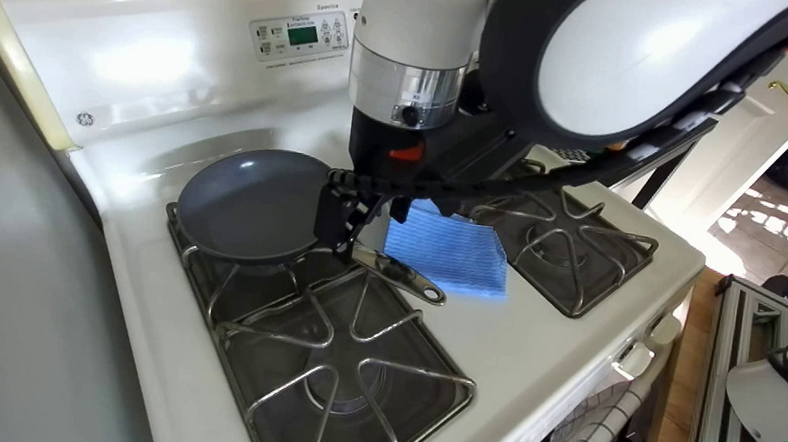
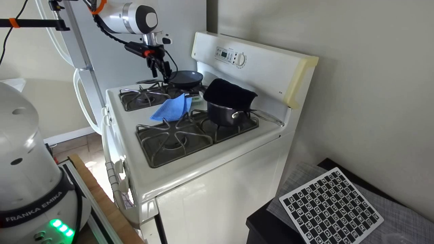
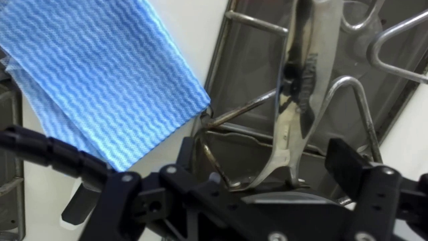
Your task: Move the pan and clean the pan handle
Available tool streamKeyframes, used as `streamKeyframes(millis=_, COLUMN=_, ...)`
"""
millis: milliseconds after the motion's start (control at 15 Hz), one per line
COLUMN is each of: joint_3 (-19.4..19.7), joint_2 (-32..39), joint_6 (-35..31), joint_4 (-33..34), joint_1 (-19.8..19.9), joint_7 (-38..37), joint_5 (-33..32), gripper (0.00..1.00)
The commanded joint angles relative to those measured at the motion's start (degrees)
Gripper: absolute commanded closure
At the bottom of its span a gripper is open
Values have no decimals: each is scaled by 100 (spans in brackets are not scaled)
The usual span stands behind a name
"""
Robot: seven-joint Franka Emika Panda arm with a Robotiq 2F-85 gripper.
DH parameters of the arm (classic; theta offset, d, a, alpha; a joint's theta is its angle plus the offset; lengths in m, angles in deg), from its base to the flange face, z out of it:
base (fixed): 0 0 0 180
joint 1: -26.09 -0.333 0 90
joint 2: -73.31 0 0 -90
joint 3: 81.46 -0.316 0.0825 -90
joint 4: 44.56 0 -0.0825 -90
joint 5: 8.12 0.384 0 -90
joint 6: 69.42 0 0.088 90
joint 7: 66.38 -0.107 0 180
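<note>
Close to frying pan, your gripper stands spread wide, grasping nothing; in wrist view, pan handle shows between its fingers, apart from both. Pan sits on rear burner, handle reaching over front burner. Beside handle, apart from it, folded blue cloth lies on white stovetop. Past cloth, you have black saucepan on opposite rear burner.
</note>
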Motion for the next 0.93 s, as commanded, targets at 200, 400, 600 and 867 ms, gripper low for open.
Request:
streamKeyframes(millis=200, joint_3=241, joint_2=521, joint_6=-66, joint_4=498, joint_1=-351, joint_7=-274, joint_5=-301, gripper=48)
streamKeyframes(millis=400, joint_3=298, joint_2=633, joint_6=-54, joint_4=605, joint_1=-427, joint_7=-270, joint_5=-267, gripper=21)
streamKeyframes(millis=600, joint_3=337, joint_2=697, joint_6=-33, joint_4=667, joint_1=-475, joint_7=-273, joint_5=-207, gripper=21)
streamKeyframes(millis=867, joint_3=377, joint_2=744, joint_6=-14, joint_4=720, joint_1=-521, joint_7=-317, joint_5=-181, gripper=55)
